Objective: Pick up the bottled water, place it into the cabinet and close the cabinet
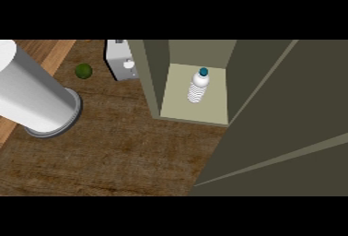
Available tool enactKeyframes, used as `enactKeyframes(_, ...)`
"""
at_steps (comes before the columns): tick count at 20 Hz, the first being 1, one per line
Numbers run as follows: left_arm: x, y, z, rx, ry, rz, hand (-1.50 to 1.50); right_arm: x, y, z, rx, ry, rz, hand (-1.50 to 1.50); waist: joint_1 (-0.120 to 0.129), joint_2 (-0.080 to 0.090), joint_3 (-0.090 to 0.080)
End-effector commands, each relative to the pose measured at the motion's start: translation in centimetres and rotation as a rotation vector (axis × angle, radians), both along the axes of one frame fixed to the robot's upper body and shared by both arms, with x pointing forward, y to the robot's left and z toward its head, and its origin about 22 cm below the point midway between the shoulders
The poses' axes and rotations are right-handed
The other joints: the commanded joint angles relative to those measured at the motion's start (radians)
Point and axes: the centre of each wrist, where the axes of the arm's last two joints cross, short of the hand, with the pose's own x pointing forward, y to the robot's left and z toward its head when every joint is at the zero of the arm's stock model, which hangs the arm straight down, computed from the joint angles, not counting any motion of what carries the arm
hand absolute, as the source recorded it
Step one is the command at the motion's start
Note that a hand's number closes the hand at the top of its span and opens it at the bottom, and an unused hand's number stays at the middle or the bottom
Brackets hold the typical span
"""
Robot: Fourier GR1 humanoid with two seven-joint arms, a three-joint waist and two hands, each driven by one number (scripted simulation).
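Fingers: none show anywhere in the head view, so we cannot tell whether either hand is spread, pressed together or pinching. Neither hand is holding the bottle.

Cabinet door [285, 138]: the largest thing in view, a dull olive panel. It is swung wide and fills the right side down to the lower edge.

Counter [122, 156]: dark wood grain, running from the left across to the foot of the cabinet.

Cabinet [153, 78]: olive walls with a pale floor inside. Its front gapes toward us.

Pale cylinder [31, 92]: it slants in from the upper left and ends in a grey ring low on the left. We take it for a forearm, but no black hand shows past the ring.

Grey-white box [119, 60]: on the counter just beside the cabinet's left wall. We cannot make out what it is.

Bottled water [198, 87]: upright on the cabinet's floor with its blue cap on top, apart from both side walls.

Green round fruit [83, 70]: on the counter left of the box.

Our judgement is that the pick and the placing are done. What is left is closing the cabinet, since the door has yet to be swung shut.
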Motion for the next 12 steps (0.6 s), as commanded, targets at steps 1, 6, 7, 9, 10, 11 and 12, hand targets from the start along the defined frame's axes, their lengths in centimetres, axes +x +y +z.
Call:
enactKeyframes(1, 0.0, 0.7, 0.4, -0.006, -0.016, -0.03, -1.5, -0.1, 4.6, 1.6, 0.026, 0.018, 0.06, 1.5, 0.021, 0.011, 0.002)
enactKeyframes(6, 0.0, 2.0, 0.9, 0.003, -0.034, -0.04, -1.5, 1.9, 9.6, 3.0, -0.104, 0.083, 0.211, 1.5, 0.039, 0.024, 0.008)
enactKeyframes(7, -0.3, 2.0, 0.9, -0.019, -0.037, -0.041, -1.5, 2.0, 10.4, 3.6, -0.117, 0.084, 0.242, 1.5, 0.042, 0.022, 0.01)
enactKeyframes(9, -0.9, 3.1, 0.8, -0.013, -0.032, -0.025, -1.5, 3.2, 11.7, 5.0, -0.119, 0.054, 0.317, 1.5, 0.04, 0.028, 0.014)
enactKeyframes(10, -1.4, 3.8, 0.5, 0.003, -0.035, -0.038, -1.5, 2.8, 12.2, 5.5, -0.105, 0.077, 0.342, 1.5, 0.038, 0.021, 0.013)
enactKeyframes(11, -1.7, 4.4, 0.4, -0.008, -0.03, -0.01, -1.5, 4.1, 12.7, 6.1, -0.11, 0.075, 0.362, 1.5, 0.016, 0.027, 0.015)
enactKeyframes(12, -2.5, 4.1, -0.1, -0.021, -0.025, -0.001, -1.5, 5.0, 13.7, 6.5, -0.119, 0.072, 0.34, 1.5, 0.023, 0.027, 0.015)
